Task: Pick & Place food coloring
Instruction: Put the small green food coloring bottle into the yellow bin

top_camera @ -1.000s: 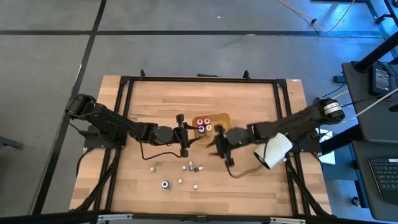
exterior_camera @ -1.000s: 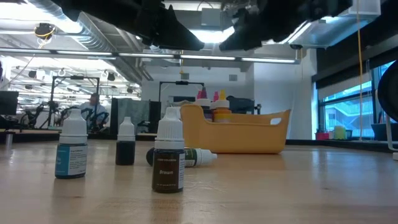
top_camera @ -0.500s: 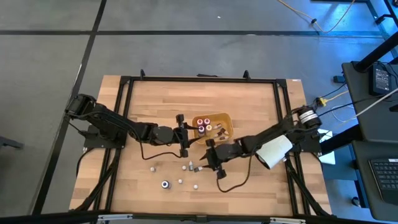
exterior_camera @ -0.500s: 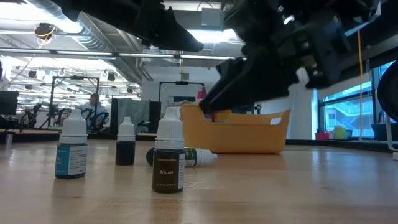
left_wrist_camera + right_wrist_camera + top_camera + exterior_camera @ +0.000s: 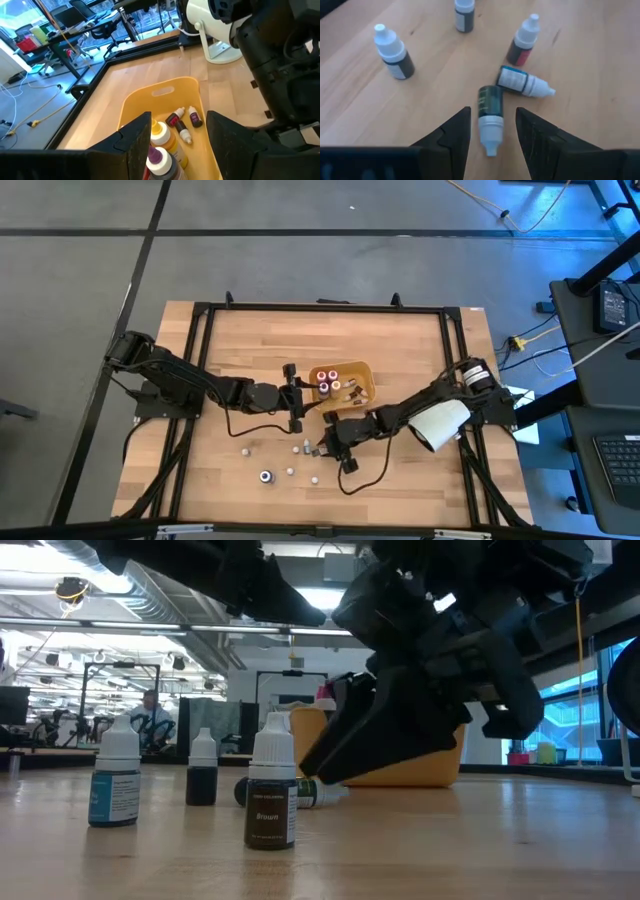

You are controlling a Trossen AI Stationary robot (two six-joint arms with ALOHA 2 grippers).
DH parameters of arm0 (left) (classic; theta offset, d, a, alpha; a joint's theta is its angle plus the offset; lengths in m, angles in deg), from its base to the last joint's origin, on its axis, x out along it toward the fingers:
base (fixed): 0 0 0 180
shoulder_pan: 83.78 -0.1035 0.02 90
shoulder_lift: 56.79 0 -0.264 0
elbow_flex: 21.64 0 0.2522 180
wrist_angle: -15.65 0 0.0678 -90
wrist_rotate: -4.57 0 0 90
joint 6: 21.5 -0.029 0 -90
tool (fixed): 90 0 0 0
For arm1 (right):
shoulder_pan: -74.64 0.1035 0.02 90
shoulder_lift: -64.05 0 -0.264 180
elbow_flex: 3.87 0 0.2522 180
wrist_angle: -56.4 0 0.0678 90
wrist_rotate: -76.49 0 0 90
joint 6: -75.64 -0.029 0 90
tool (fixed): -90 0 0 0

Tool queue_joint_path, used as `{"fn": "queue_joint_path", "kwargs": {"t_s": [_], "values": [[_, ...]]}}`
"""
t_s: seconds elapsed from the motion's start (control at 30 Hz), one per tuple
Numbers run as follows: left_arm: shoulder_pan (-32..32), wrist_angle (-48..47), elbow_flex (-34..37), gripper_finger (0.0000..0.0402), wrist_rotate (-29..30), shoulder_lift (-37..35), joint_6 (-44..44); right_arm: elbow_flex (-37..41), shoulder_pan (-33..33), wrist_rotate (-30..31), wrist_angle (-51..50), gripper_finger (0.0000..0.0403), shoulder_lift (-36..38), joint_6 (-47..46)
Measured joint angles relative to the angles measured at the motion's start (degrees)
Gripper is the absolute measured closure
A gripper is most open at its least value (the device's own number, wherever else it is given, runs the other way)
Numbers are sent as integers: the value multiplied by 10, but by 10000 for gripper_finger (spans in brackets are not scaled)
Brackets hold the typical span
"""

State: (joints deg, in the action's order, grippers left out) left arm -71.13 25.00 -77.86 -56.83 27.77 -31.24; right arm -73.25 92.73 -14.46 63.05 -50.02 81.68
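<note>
Setting: wooden table inside a black frame, with a lab of desks and windows beyond it in the low view.
Tray: an orange tray sits mid-table and already holds several food coloring bottles, some upright, three lying flat.
Loose bottles: more small bottles are scattered on the wood in front of the tray — most standing, two toppled.
Right gripper: the right gripper is low over the table with its fingers parted, and a lying green-labelled bottle sits in the gap between them, apparently not yet touched.
Left gripper: the left gripper hovers at the tray's near edge, fingers spread and empty.
Handling: these bottles look light, hard and smooth-sided, so I judge they will roll or skid if nudged — a lying one especially.
Where to grip: across the labelled body, near its middle; the tapered white cap looks too narrow and slippery.
Wrist view's gain: only the right wrist view shows the bottle lined up between the fingers, and a second toppled bottle just beside it.
Low view's gain: it reads a "Brown" label on one upright bottle, while the right arm hides the grasp.
High view's gain: it places both arms and the white cylinder by the right arm.
</note>
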Motion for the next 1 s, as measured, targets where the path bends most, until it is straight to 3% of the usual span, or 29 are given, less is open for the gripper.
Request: {"fn": "queue_joint_path", "kwargs": {"t_s": [0.33, 0.63, 0.73, 0.87, 1.0], "values": [[0, -3, 0, 215, 0, 0, 0, 0, 0, -2, 0, 247, -15, -13], [0, -3, 0, 215, 0, 0, 0, 0, 0, -2, -1, 340, -15, -14], [0, -3, 0, 215, 0, 0, 0, 0, 0, -2, -2, 348, -13, -13], [0, -3, 0, 217, 0, 0, 0, 0, 0, -2, -51, 348, 24, -11], [0, -3, 0, 215, 0, 0, 0, 0, -3, 7, -143, 345, 122, -7]]}}
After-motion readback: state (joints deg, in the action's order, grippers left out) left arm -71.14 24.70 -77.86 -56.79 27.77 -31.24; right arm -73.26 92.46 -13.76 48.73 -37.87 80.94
